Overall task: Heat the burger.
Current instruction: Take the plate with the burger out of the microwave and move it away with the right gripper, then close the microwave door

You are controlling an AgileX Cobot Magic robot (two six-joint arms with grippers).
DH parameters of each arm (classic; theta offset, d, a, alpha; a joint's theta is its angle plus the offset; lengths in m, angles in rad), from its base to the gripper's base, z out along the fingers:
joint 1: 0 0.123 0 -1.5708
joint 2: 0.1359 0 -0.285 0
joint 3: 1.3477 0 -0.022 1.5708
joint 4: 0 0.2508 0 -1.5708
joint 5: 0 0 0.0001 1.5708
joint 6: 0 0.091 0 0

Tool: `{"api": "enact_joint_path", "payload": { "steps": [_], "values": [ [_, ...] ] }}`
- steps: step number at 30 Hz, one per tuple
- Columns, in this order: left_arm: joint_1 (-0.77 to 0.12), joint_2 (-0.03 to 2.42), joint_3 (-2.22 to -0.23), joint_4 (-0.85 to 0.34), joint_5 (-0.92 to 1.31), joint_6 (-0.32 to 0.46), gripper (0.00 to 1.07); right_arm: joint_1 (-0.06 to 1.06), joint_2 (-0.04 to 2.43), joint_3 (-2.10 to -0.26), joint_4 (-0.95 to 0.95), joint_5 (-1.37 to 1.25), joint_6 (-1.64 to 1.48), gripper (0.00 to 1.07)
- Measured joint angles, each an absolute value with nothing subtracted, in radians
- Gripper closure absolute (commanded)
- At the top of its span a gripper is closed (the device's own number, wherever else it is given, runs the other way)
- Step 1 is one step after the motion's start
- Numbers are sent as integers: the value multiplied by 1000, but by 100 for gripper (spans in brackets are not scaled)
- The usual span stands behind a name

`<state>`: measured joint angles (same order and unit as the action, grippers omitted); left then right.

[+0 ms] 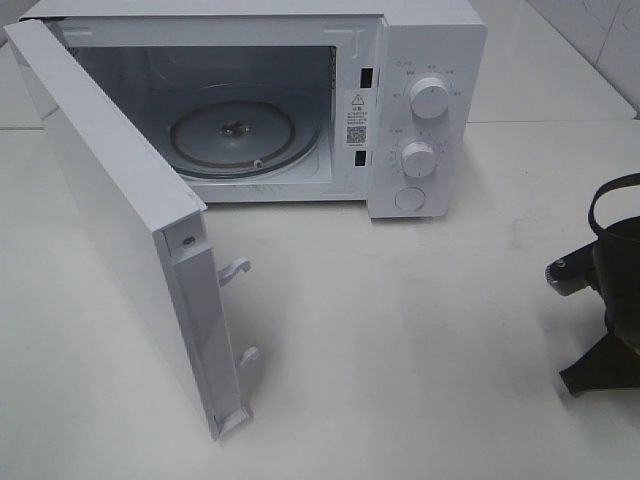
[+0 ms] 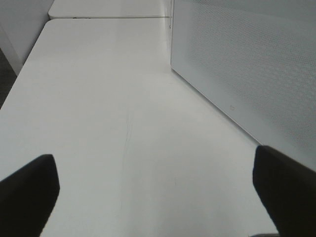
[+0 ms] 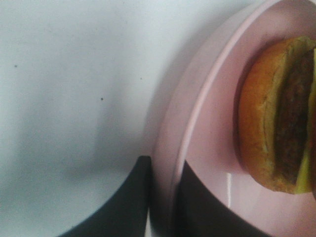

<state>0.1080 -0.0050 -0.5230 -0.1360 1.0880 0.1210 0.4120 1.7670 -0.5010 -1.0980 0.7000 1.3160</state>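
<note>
The burger [image 3: 276,113] shows only in the right wrist view: a golden-brown bun, a dark patty and a strip of yellow cheese, sitting on a pink plate [image 3: 207,123]. My right gripper [image 3: 165,173] is shut on the plate's rim, with one dark finger [image 3: 128,202] outside it and the other over the plate's inner surface. In the exterior high view only part of the right arm [image 1: 605,300] shows at the right edge; burger and plate are out of frame there. My left gripper [image 2: 158,197] is open and empty above the white table.
A white microwave [image 1: 430,60] stands at the back with its door [image 1: 110,200] swung wide open to the left and a bare glass turntable [image 1: 240,135] inside. The door's meshed panel [image 2: 247,64] is close beside the left gripper. White tabletop [image 1: 400,330] lies in front.
</note>
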Motion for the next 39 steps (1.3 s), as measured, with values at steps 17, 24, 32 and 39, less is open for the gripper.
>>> {"api": "enact_joint_path", "payload": {
  "steps": [17, 24, 32, 39],
  "values": [
    [108, -5, -523, -136, 1088, 121, 7, 412, 1706, -566, -968, 734, 1161, 57],
    [108, -5, -523, -136, 1088, 121, 7, 412, 1496, -631, -658, 734, 768, 55],
    [108, -5, -523, -136, 1088, 121, 7, 412, 1309, -660, -338, 704, 361, 34],
    [108, -5, -523, -136, 1088, 121, 7, 412, 1100, -668, -102, 736, 107, 27]
  ]
}}
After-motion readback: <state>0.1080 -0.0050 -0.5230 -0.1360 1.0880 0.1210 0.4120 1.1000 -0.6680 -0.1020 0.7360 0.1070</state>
